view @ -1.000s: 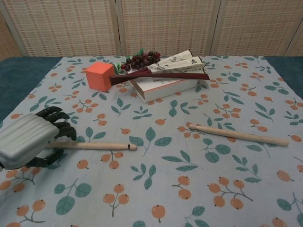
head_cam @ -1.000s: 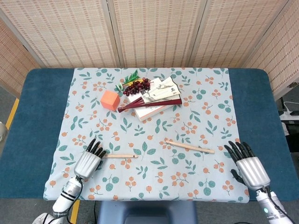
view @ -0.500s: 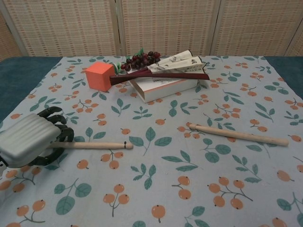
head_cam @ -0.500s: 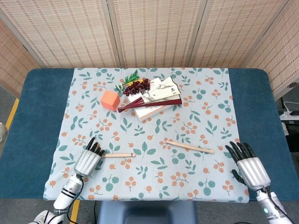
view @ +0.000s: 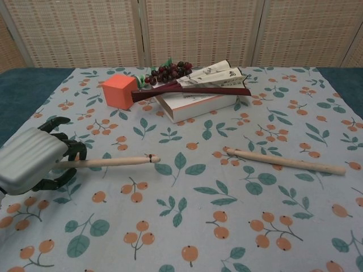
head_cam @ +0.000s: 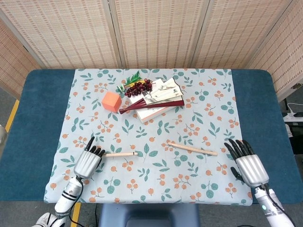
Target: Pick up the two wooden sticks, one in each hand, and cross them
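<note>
**Operator:** On the left, my left hand (view: 31,164) has its fingers curled round the butt end of the shorter pale wooden stick (view: 108,162). The rest of the rod juts out to the right over the leaf-and-berry printed cloth (head_cam: 156,184) on the surface. From the chest view I think the tip sits a little clear of the cloth, though I can't be sure.

**Observer:** How do you expect it to handle?

**Operator:** Light and stiff, I judge, a plain round dowel. It is smooth, so it could roll or swivel in the fingers. Held right at the end like this, the long free part may droop or twist. A grip nearer the middle would be steadier, but the end grip leaves more length free for crossing.

**Observer:** And the other one?

**Operator:** The longer pale wooden stick (head_cam: 191,148) lies flat on the cloth right of centre, angled slightly, untouched. My right hand (head_cam: 248,166) is near the cloth's right edge, well apart from it, fingers spread and holding nothing. I'd take that stick by its near right end. It lies low on the cloth, so the fingers will have to get under a thin round rod that may skid away.
</note>
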Motion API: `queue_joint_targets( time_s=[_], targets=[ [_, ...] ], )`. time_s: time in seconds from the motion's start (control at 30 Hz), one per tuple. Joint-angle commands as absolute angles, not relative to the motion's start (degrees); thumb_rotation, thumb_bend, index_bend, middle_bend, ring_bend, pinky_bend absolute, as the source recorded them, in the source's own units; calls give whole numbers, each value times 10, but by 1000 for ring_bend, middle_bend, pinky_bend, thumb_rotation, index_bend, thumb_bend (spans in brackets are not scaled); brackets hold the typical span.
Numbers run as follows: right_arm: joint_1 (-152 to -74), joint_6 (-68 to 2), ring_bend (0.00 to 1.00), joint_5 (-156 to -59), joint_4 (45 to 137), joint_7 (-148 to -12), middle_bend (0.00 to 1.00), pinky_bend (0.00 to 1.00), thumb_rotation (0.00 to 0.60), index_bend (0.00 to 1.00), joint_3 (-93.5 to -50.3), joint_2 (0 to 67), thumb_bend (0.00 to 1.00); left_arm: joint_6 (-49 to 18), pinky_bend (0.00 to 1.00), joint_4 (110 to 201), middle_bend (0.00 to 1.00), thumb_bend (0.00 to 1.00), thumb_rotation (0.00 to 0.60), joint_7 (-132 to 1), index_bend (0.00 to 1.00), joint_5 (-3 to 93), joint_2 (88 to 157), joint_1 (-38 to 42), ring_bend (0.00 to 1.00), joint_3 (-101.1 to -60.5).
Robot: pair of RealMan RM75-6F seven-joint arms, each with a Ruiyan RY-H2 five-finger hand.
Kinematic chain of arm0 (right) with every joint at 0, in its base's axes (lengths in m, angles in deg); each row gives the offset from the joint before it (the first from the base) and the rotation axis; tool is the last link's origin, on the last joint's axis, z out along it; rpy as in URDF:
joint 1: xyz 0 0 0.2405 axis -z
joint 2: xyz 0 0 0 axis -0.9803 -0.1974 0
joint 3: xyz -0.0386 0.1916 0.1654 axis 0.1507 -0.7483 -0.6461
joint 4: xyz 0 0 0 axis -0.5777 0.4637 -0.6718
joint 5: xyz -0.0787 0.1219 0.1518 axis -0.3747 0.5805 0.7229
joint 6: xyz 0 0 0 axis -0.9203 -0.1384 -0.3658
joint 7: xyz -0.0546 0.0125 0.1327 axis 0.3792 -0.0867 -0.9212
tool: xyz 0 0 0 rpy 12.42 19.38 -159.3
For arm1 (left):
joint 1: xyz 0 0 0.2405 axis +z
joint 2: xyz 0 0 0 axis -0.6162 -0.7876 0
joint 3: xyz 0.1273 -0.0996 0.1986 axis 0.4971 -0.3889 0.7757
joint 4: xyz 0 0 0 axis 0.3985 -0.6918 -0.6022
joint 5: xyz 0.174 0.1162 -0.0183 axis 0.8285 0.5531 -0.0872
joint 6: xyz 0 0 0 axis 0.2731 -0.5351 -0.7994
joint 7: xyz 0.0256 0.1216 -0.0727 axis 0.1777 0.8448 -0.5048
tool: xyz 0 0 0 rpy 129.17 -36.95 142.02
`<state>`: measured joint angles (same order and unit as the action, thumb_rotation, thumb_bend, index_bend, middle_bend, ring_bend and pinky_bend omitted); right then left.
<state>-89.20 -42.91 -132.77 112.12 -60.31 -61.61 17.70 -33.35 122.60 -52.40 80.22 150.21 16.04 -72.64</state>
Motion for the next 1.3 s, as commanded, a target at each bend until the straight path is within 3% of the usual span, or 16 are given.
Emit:
queue_joint_targets(
  time_s=[0.03, 0.2, 0.37, 0.63, 0.77, 0.97, 1.3],
  targets=[
    [-914, -404, 0, -1314, 1111, -582, 53, 0, 600, 41, -632, 198, 311, -377, 111, 1207, 862, 504, 600, -588, 828, 811, 1509, 162, 455, -727],
    [-955, -342, 0, -1257, 1094, -505, 205, 0, 600, 152, -655, 260, 310, -436, 122, 1202, 868, 504, 600, -674, 833, 821, 1499, 166, 471, -726],
    [-992, -313, 11, -1208, 1059, -409, 302, 0, 600, 228, -671, 342, 311, -448, 131, 1188, 869, 504, 600, -685, 832, 822, 1497, 165, 477, -725],
    [-1034, -296, 40, -1123, 984, -299, 336, 14, 600, 263, -695, 430, 311, -447, 130, 1176, 870, 504, 600, -690, 833, 813, 1490, 167, 489, -725],
    [-1046, -289, 82, -1096, 959, -284, 364, 27, 600, 308, -698, 447, 310, -447, 130, 1172, 870, 504, 600, -696, 832, 810, 1489, 167, 490, -724],
    [-1049, -299, 210, -1087, 948, -280, 491, 80, 600, 488, -688, 451, 310, -443, 128, 1164, 874, 504, 600, -699, 833, 809, 1488, 165, 490, -721],
    [-1055, -312, 312, -1084, 957, -279, 598, 83, 600, 632, -676, 443, 310, -440, 125, 1153, 874, 504, 600, -703, 832, 804, 1493, 165, 491, -718]
  ],
)
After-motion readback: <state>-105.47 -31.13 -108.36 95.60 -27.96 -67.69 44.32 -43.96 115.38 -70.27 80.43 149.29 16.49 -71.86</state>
